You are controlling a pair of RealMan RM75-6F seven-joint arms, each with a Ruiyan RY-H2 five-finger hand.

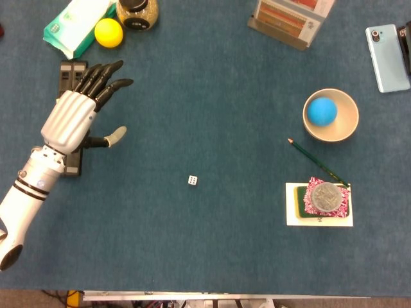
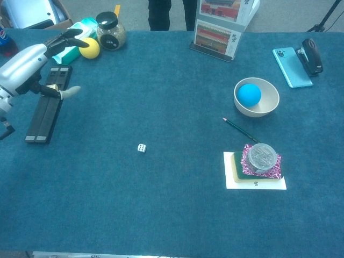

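My left hand hovers at the left of the blue table, fingers spread and empty, above a black bar-shaped object. A small white die lies on the cloth near the table's middle, well to the right of and nearer than the hand. My right hand appears in neither view.
Back left: yellow ball, wipes pack, jar. Right side: bowl holding a blue ball, pencil, white card bearing a sponge and a round lidded object. Phone far right, booklet stand at the back.
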